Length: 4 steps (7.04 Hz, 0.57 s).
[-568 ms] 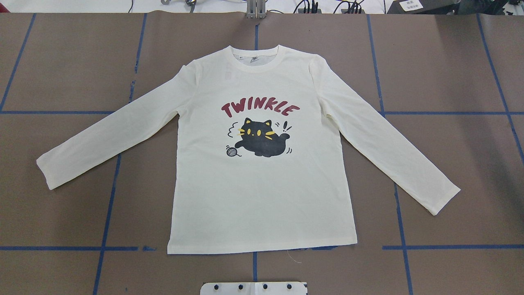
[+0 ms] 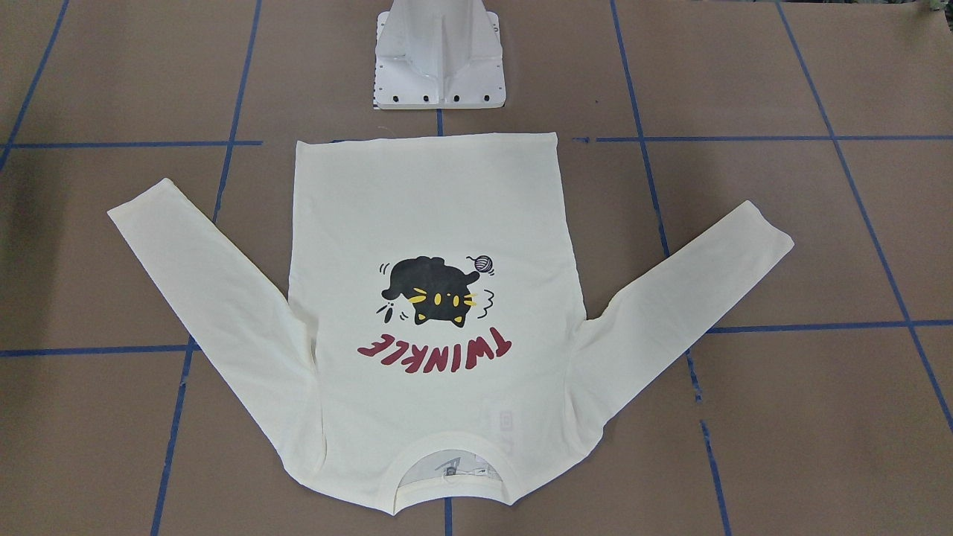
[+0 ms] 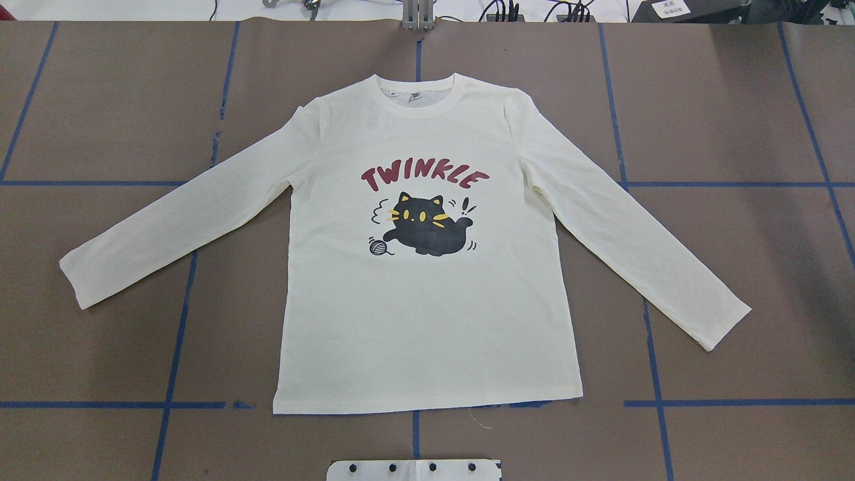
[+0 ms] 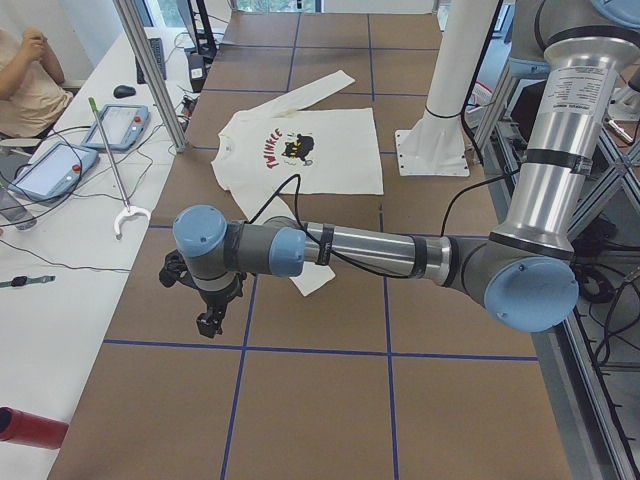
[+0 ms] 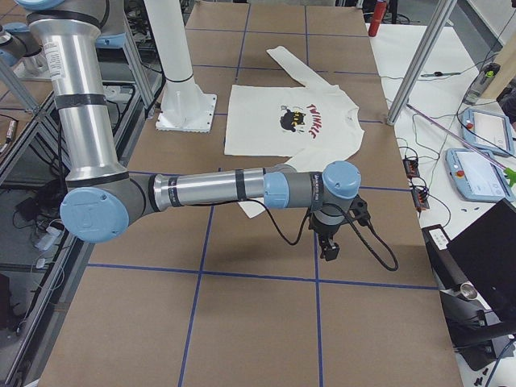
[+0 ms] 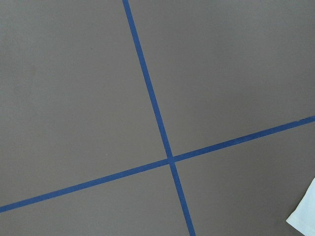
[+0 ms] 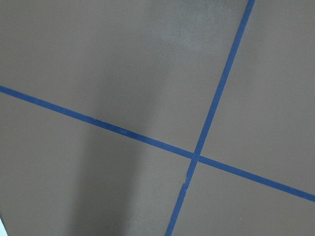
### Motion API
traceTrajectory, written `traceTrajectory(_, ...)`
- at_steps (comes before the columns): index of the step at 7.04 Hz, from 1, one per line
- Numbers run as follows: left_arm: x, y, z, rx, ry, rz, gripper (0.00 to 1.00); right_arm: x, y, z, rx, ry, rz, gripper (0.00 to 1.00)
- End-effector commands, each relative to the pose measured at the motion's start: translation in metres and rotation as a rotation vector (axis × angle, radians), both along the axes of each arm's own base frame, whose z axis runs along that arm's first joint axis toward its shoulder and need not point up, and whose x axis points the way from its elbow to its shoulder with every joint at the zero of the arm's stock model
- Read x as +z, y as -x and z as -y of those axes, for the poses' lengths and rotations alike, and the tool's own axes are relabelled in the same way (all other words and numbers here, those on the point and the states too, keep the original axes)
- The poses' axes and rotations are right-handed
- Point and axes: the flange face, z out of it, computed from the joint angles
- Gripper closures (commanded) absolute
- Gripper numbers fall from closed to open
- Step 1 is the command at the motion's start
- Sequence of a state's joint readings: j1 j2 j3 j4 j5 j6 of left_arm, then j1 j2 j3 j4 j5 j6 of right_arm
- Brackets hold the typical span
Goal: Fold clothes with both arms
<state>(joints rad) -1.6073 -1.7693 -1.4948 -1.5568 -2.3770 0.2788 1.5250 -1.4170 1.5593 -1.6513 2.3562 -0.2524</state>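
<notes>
**Cream shirt flat on the bench, no fold begun**

Cream-white and long-sleeved, the shirt (image 3: 427,314) lay spread face up in the middle of the brown bench (image 3: 100,100), with the cat print and red "TWINKLE" lettering uppermost. Its collar (image 3: 419,100) was on the side far from the robot and its hem (image 3: 427,404) lay toward the white base block (image 2: 439,67). The left-side sleeve (image 3: 174,230) and the right-side sleeve (image 3: 634,250) stretched outward and slanted back toward the robot. Each lay flat with no part doubled over. No fold showed anywhere, so by my reading the task stood at its very start. The sleeves, the sides and the hem-to-collar fold were all left to do.

The left arm (image 4: 380,250) reached out high over the bench, and the left hand (image 4: 210,322) hung above bare surface near that side's cuff. A pale corner of cloth (image 6: 305,216) at the edge of the left wrist view was probably that cuff. The right hand (image 5: 329,248) hung likewise near the other cuff. Neither touched the shirt, and neither held anything that I could see. Only the side views showed them, so I could not tell how far either was open.
</notes>
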Motion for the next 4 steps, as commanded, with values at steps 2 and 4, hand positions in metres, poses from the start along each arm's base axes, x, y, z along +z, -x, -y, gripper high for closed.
traceTrajectory(2, 0.008, -0.004, -0.01, 0.006, -0.062, 0.005, 0.0, 0.001, 0.006, -0.006, -0.01, 0.004, 0.037, 0.0)
traceTrajectory(4, 0.027, -0.009, -0.045, 0.022, -0.227, -0.058, 0.0, 0.0, 0.041, -0.01, -0.058, 0.002, 0.044, 0.0)
